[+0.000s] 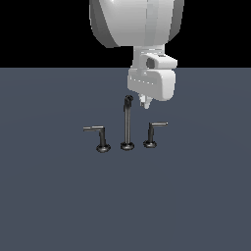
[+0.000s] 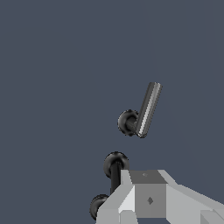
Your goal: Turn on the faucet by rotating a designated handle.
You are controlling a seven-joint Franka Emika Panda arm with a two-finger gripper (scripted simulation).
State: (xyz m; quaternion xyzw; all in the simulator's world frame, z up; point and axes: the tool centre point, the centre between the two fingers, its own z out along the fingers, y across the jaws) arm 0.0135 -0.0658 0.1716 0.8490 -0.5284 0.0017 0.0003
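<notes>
The faucet is a dark three-piece set on the floor. Its tall thin spout [image 1: 127,122] stands in the middle. On the exterior view's right is the designated handle [image 1: 153,132], with a short arm and a pale tip. My gripper [image 1: 145,103] hangs above it, just right of the spout's curved tip, touching nothing, with its fingers together. In the wrist view the designated handle shows fully, clear of my gripper. The spout [image 2: 115,166] appears from above.
The other handle [image 1: 99,136], with the longer grey arm, stands on the exterior view's left, and its grey arm [image 2: 146,110] is hidden behind my gripper in the wrist view. All three pieces rest on a plain grey-blue floor [image 1: 49,196].
</notes>
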